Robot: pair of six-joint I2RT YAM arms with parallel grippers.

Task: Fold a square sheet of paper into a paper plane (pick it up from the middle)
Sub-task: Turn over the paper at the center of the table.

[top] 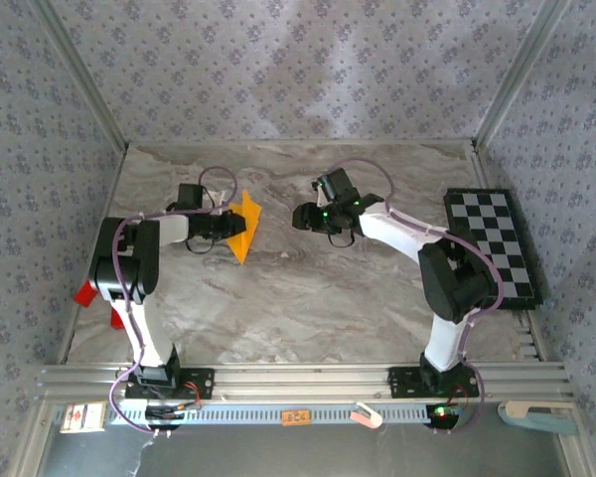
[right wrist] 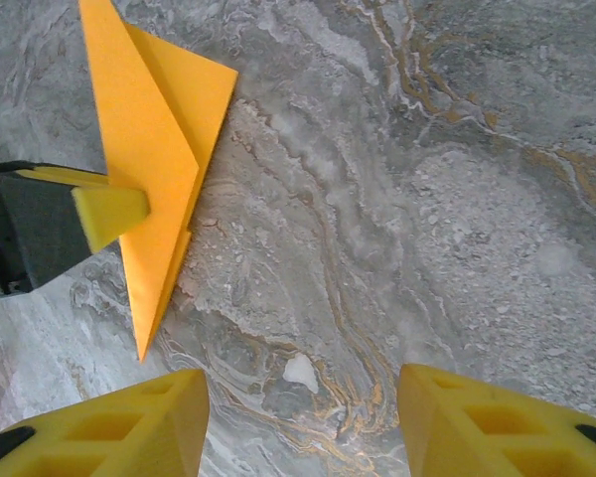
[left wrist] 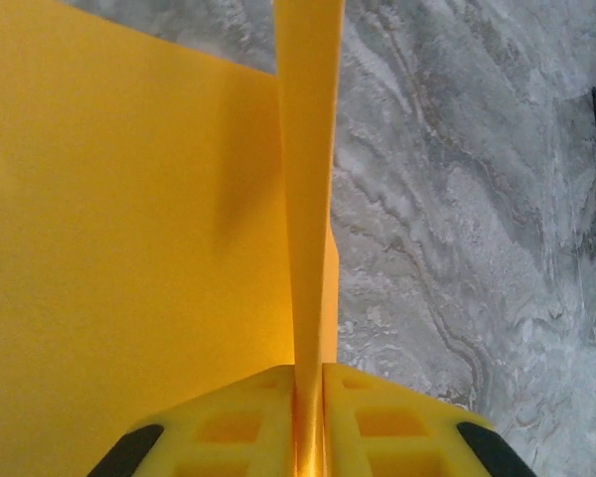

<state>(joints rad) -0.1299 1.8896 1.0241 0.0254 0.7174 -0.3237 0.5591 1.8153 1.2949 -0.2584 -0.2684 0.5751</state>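
- Orange-yellow folded paper plane [top: 244, 227]: long axis runs far-to-near; pointed tip faces the arm bases.
- Left gripper [left wrist: 308, 397]: clamped on the plane.
- Right gripper [right wrist: 303, 402]: open, empty.

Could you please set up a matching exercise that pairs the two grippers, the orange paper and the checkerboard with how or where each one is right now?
Things:
1. left gripper
2. right gripper
3. folded orange paper
4. checkerboard

States or places:
A. lying flat at the right edge of the table
B. open above bare table
C. pinched between two yellow fingers
D. shut on a thin sheet

Pairs: 1-D, 2-B, 3-C, 4-A
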